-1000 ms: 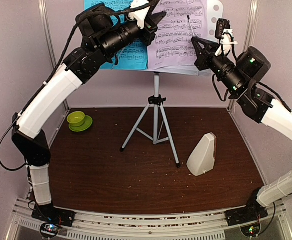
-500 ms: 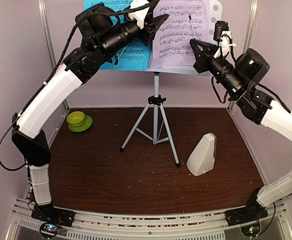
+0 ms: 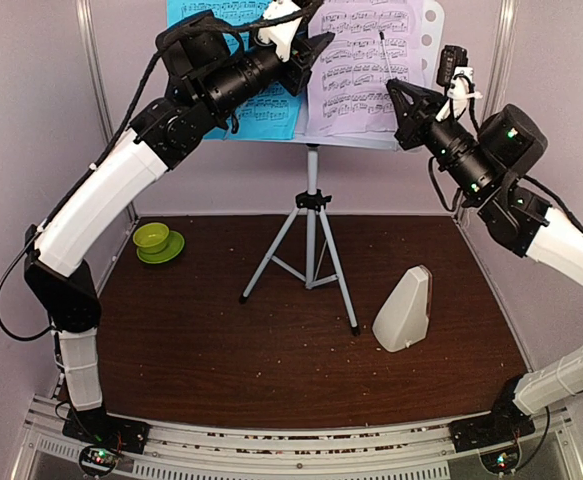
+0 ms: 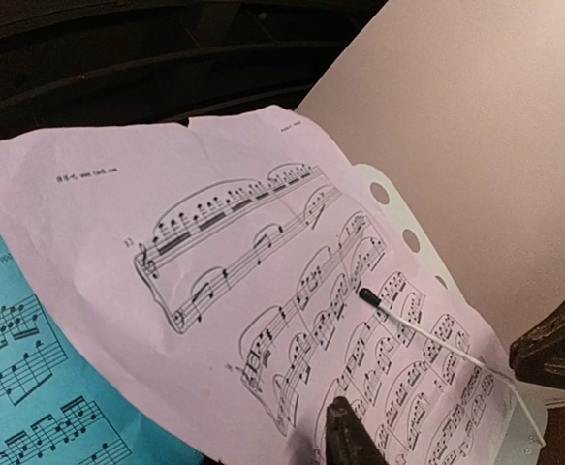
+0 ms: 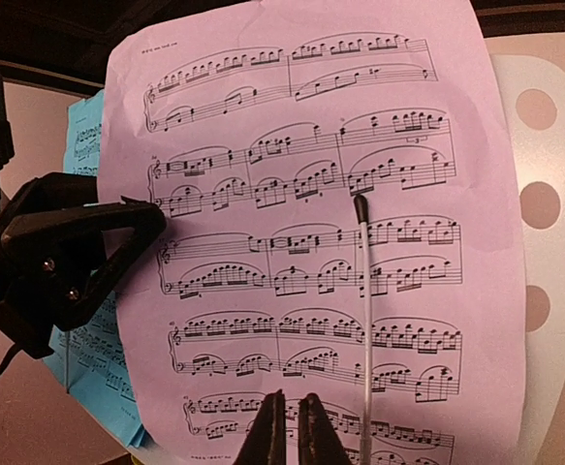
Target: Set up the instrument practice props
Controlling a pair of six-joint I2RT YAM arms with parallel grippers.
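Lilac page [image 5: 311,242] lies against the white stand [image 5: 563,155], right gripper [image 5: 290,431] pinched closed, left gripper [image 3: 319,48] partly open.

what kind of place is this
Probably a robot test cell staged as a music practice corner: a walled-in table, a music stand holding sheet-music pages, and a metronome beside it.
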